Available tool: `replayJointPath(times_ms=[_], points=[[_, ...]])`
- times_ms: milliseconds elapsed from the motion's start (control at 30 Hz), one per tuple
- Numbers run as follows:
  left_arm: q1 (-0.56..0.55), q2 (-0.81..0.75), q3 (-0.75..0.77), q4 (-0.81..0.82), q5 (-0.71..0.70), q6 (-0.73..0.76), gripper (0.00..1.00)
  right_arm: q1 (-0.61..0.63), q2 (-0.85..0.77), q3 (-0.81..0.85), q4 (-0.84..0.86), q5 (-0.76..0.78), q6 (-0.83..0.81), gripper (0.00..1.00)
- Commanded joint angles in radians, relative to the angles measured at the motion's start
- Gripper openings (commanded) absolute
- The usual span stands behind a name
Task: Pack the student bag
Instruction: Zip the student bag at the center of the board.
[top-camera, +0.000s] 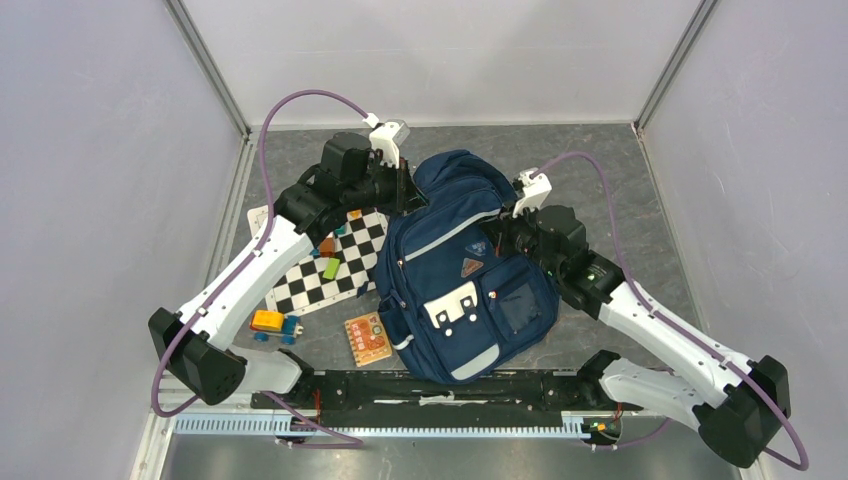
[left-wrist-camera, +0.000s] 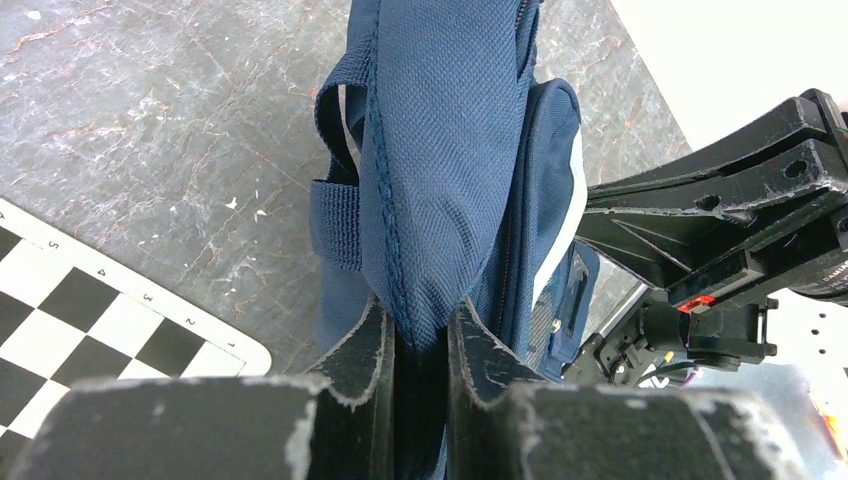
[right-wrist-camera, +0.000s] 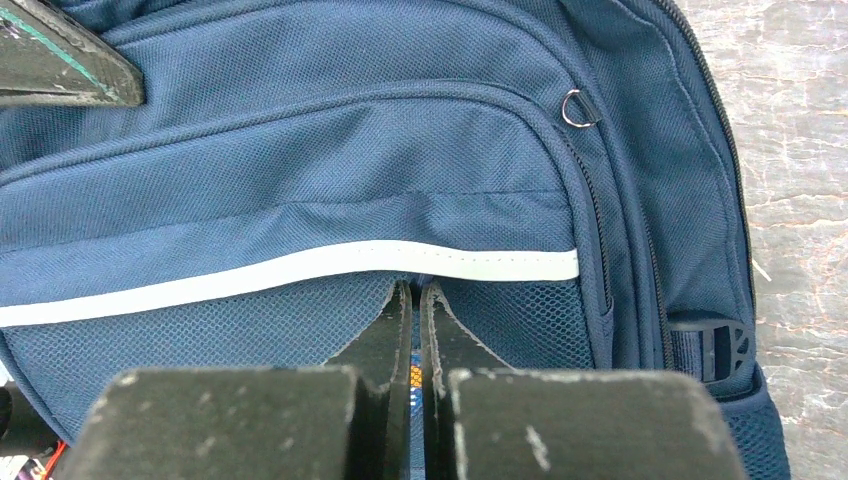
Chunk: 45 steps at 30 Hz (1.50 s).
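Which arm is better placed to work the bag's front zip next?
Right, probably. The right gripper is shut against the front of the student bag, just under the grey stripe. The left gripper is clamped on a fabric fold at the bag's top, steadying it.

**Both arms out over the table, both grippers closed**

Left arm (top-camera: 240, 280) reached forward and angled inward. Left gripper (left-wrist-camera: 418, 320) pinched a fold of the student bag (left-wrist-camera: 440, 150) between its fingers. Right arm (top-camera: 660, 325) reached forward-left, elbow bent. Right gripper (right-wrist-camera: 415, 295) had its fingers pressed almost together.
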<state>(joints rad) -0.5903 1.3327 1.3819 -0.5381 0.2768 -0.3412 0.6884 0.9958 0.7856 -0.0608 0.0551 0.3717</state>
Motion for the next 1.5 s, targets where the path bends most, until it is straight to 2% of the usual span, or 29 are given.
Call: replayJointPath(times_ms=[0,167,333,467,833,1033,1067,1167,1200,1267,1367,1467], points=[[-0.006,-0.04,0.077,0.225,0.033,-0.07,0.02,0.061,-0.032,-0.02,0.101,-0.17,0.078,0.0],[-0.006,-0.036,0.077,0.226,0.032,-0.068,0.02,0.11,-0.03,-0.068,0.138,-0.181,0.123,0.0],[-0.006,-0.037,0.077,0.218,0.023,-0.058,0.02,0.216,-0.008,-0.076,0.194,-0.163,0.146,0.0],[-0.006,-0.036,0.079,0.213,0.016,-0.049,0.02,0.293,0.025,-0.029,0.196,-0.137,0.141,0.0],[-0.006,-0.034,0.082,0.21,0.003,-0.042,0.02,0.618,0.236,0.181,0.21,-0.078,0.054,0.0],[-0.005,-0.035,0.061,0.195,-0.015,-0.021,0.02,0.668,0.257,0.255,0.086,0.047,-0.034,0.01],[-0.006,-0.033,0.051,0.191,-0.022,-0.015,0.02,0.668,0.239,0.247,0.065,0.089,-0.047,0.09],[-0.005,-0.027,0.019,0.176,-0.031,-0.009,0.02,0.645,0.169,0.217,-0.053,0.249,-0.074,0.45],[-0.005,-0.027,0.002,0.177,-0.037,-0.007,0.02,0.614,0.153,0.212,-0.093,0.271,-0.072,0.59],[-0.006,-0.033,-0.041,0.177,-0.069,-0.005,0.02,0.523,0.132,0.197,-0.179,0.259,-0.077,0.76],[-0.005,-0.058,-0.133,0.188,-0.147,-0.029,0.02,0.383,0.105,0.166,-0.273,0.256,-0.084,0.89],[-0.005,-0.104,-0.247,0.232,-0.202,-0.07,0.02,0.246,0.067,0.109,-0.335,0.244,-0.077,0.94]])
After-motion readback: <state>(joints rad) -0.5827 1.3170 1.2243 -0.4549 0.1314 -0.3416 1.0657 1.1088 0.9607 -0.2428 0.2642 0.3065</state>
